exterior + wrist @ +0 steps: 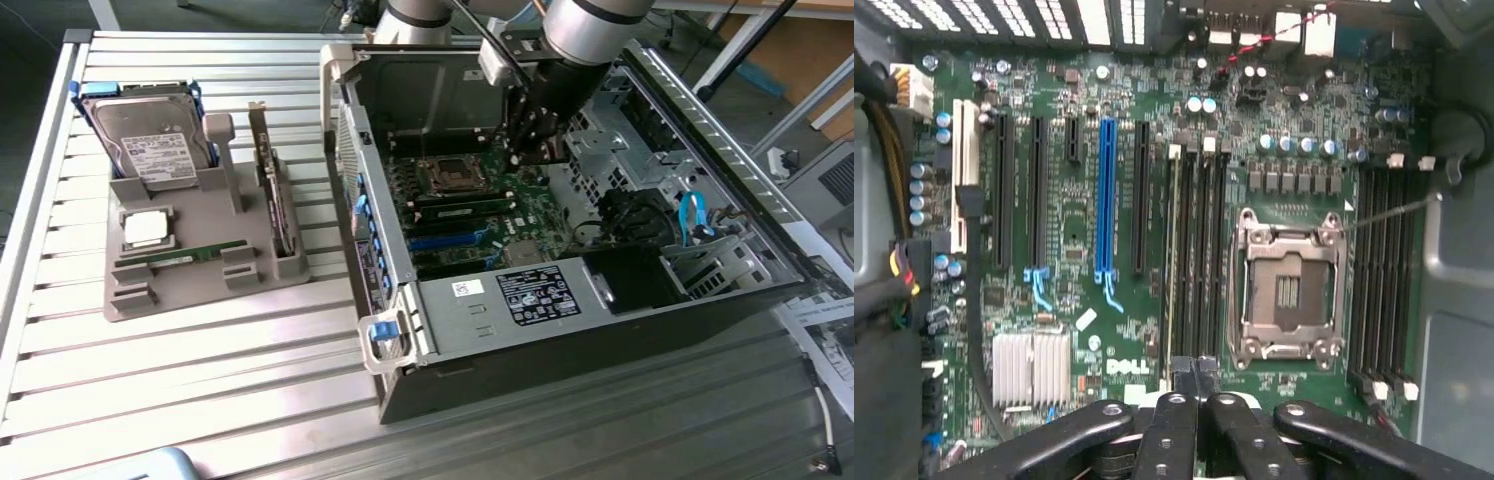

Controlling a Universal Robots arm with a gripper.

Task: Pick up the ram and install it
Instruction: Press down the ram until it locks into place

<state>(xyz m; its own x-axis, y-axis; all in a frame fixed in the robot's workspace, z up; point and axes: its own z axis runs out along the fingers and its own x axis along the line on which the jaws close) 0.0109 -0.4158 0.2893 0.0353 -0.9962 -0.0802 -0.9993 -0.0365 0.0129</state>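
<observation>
A ram (176, 257), a thin green stick, lies flat in the front slot of the grey holder (200, 285) on the exterior view's left. Inside the open computer case (561, 250), another thin green strip (467, 211) runs along the memory slots (1194, 250) beside the empty processor socket (1286, 290). I cannot tell whether it is seated. My gripper (534, 150) hangs inside the case over the motherboard (1054, 200), far from the holder. In the wrist view my gripper (1194, 368) is shut, its black fingertips pressed together above one end of those slots, with nothing visible between them.
The grey holder also carries a hard drive (150, 140), a square silver processor (147, 228) and an upright expansion card (274, 190). Case walls, a drive cage (694, 270) and cables (691, 215) ring the motherboard. The case stands on a slatted metal table (187, 380).
</observation>
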